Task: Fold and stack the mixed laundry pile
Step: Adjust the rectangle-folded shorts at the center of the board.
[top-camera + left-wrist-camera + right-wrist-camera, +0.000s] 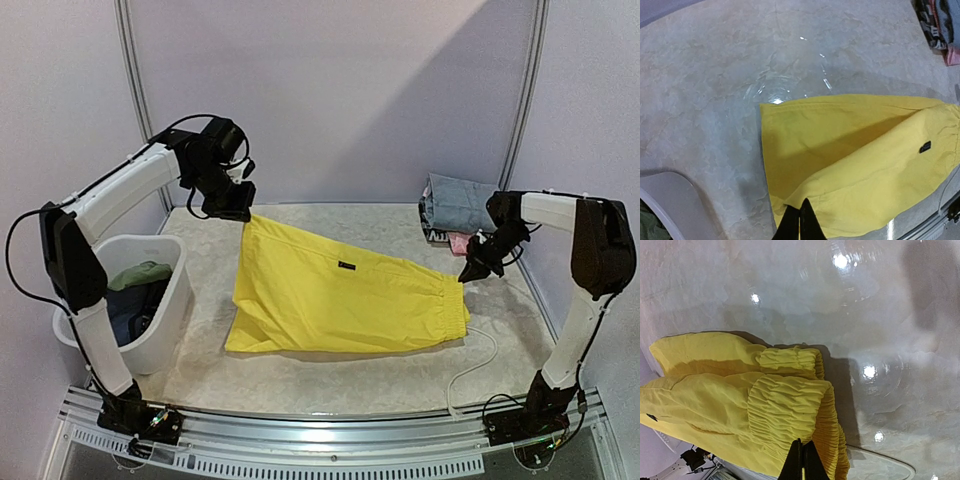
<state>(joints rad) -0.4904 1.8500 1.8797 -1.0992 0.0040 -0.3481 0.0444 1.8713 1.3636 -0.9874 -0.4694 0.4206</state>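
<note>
"Jaws first: how do they stand on each arm?"

"Both pairs are pinched tight. The left gripper (pixel 243 208) clamps a leg-hem corner of the yellow shorts (pixel 340 295), lifted off the table at the far side. The right gripper (pixel 468 270) clamps the gathered elastic waistband at the right end."

"How many of each thing?"

"Two arms, one pair of shorts, one white tub (pixel 168 322), one white drawstring (pixel 493 343). The shorts stretch between the two grippers across the middle of the marbled table (pixel 300 375). Their near edge lies flat, and a small dark label (pixel 346 265) faces up."

"And the other laundry?"

"Inside the tub, at the left by the left arm's base, an olive-green piece (pixel 140 272) lies over a dark blue one (pixel 132 308). In the far right corner sits a folded stack — a grey-blue garment (pixel 460 200) on top, a pink piece (pixel 458 243) showing beneath. How many layers lie between, I cannot tell."

"Anything in the way?"

"The drawstring loops on the table just beside the waistband, near the right arm. The stack sits close behind the right gripper — apart from it."
</note>
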